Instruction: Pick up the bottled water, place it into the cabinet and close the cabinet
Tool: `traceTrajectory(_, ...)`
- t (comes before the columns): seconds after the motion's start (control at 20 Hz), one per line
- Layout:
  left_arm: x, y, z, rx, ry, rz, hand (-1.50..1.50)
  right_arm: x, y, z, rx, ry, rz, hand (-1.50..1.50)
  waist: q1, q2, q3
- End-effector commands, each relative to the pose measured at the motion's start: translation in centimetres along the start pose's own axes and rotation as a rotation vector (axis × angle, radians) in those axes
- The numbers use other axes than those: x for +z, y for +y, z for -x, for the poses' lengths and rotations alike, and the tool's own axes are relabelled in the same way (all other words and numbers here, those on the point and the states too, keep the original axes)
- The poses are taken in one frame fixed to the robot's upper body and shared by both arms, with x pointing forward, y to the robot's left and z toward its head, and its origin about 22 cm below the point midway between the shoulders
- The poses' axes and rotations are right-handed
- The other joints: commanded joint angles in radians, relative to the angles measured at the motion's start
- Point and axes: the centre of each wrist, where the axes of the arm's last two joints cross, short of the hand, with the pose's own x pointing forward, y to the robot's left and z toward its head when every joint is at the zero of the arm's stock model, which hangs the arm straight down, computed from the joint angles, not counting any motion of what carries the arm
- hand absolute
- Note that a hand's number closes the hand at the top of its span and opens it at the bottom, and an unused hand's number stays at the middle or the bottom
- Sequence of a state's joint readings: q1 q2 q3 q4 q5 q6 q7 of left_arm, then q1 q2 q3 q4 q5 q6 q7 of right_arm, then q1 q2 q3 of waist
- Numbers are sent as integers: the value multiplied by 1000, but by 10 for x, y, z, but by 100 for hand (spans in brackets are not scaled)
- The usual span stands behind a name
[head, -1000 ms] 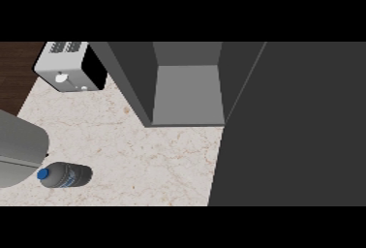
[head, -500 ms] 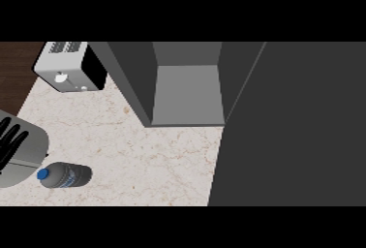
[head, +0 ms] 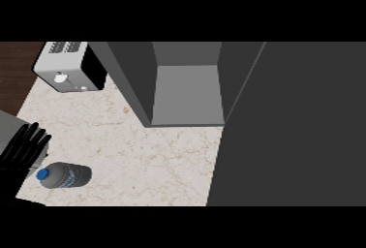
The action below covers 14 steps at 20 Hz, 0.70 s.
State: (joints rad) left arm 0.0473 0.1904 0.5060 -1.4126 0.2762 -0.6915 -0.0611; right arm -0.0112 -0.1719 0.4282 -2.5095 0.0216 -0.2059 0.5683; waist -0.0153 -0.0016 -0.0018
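Left hand was at the left edge, fingers straight and spread apart, holding nothing. The bottled water sat just below and right of them on the counter, blue cap showing; couldn't tell if they touched. Further up-right of the fingers the cabinet stood open, with a toaster straight above.

The left hand shows at the view's left edge, black and partly cut off by that edge. Its fingers are straight, slightly spread, pointing toward the view's top. They curl round nothing, and the palm faces down.
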Motion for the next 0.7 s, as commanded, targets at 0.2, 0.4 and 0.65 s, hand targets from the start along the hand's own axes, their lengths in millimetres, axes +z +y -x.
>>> traceTrajectory(0.2, 0, 17, 47, 0, 43, -28, -150, 20, 2, -30, 4, -75, 29, -150, 3, 1, 0)
traceTrajectory(0.4, 11, 30, 67, -6, 34, -41, -150, 28, 0, -30, 12, -72, -2, -150, -4, 1, 0)
traceTrajectory(0.65, -4, 4, 92, -7, 47, -18, -150, 22, -1, -32, 14, -74, 16, -150, 5, 1, 1)
